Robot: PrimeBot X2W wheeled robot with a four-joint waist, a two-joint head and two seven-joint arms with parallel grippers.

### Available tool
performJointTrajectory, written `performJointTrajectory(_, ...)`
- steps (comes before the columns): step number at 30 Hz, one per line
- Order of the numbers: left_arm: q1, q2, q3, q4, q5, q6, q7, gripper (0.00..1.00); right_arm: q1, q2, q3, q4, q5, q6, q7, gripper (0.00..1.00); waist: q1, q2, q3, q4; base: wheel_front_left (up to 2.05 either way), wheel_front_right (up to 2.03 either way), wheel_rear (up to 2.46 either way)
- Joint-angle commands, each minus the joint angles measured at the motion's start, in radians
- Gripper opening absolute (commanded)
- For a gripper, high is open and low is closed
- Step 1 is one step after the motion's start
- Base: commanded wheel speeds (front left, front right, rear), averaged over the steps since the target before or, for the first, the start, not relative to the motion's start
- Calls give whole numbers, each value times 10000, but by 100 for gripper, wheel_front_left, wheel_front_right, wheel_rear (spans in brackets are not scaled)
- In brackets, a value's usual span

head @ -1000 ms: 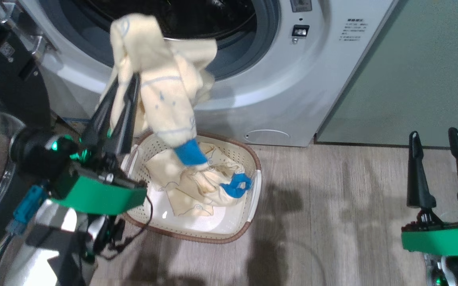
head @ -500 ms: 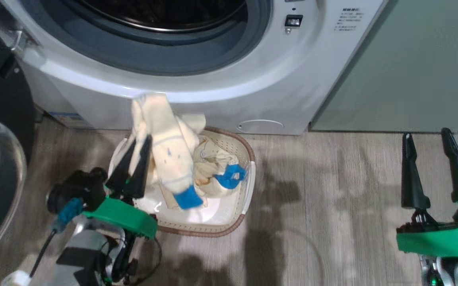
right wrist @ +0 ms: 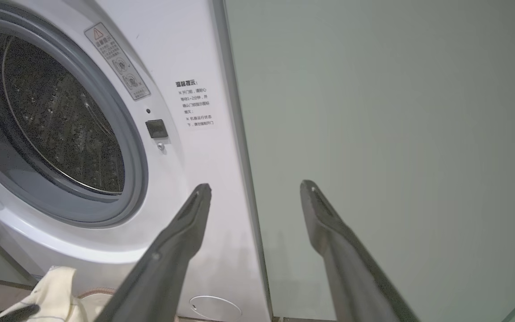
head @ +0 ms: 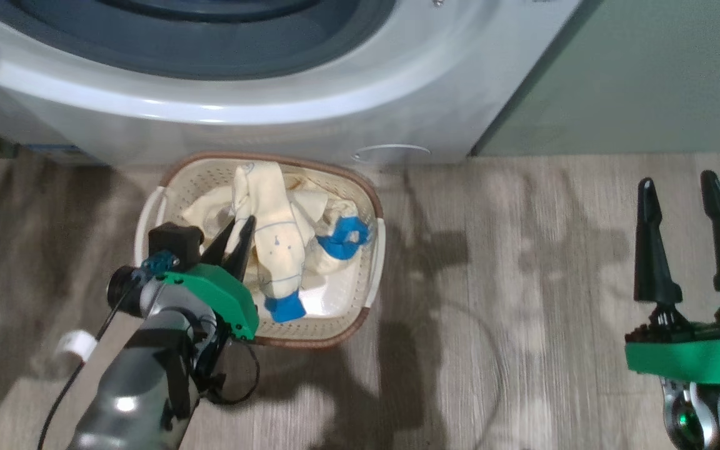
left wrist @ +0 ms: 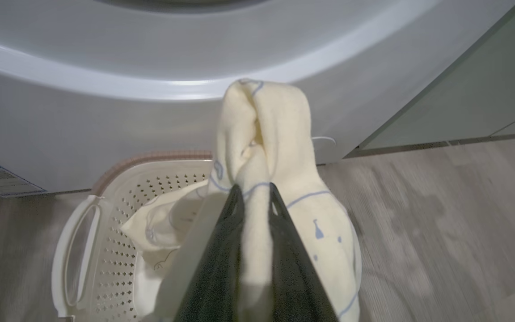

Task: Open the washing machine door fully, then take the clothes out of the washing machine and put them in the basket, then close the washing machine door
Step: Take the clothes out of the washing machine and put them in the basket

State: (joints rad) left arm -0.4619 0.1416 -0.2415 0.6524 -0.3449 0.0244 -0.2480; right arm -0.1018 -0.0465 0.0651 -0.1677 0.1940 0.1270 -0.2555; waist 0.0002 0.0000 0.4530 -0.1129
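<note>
Over the basket, clothes upright, cuff down

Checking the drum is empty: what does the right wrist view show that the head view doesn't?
Right wrist view: the dark metal drum, no clothes in the visible part. Head view: the left fingers shut on a cream fabric garment with a blue cuff, hanging into the cream perforated plastic basket. Both: the white front-loading washing machine, the open right fingers, that garment.
</note>
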Motion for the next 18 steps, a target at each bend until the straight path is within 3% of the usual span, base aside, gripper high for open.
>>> performJointTrajectory(1, -325, 156, 176, 211, 106, -109, -114, 0, -204, -37, 205, -347, 90, 37, -63, 100, -2, 0, 238, -200, 0, 0, 0)
performJointTrajectory(4, -763, 48, 155, 1302, 92, -254, -125, 2, -320, -37, 245, -331, 158, 37, -63, 100, -2, 0, 416, -380, 0, 0, 0)
performJointTrajectory(6, -1030, -10, 75, 1910, 153, -338, -129, 58, -377, -37, 234, -322, 182, 37, -63, 100, -2, 0, 512, -440, 0, 0, 0)
performJointTrajectory(7, -1153, -40, 56, 2180, 163, -369, -131, 100, -398, -37, 222, -322, 204, 37, -63, 100, -2, 0, 551, -466, 0, 0, 0)
performJointTrajectory(9, -1483, -93, 51, 2753, 200, -423, -134, 100, -438, -37, 212, -325, 231, 37, -63, 100, -2, 0, 642, -504, 0, 0, 0)
performJointTrajectory(18, -1767, -94, 297, 2978, 317, -435, -136, 100, -532, -37, 147, -321, 252, 37, -63, 100, -2, 0, 775, -433, 0, 0, 0)
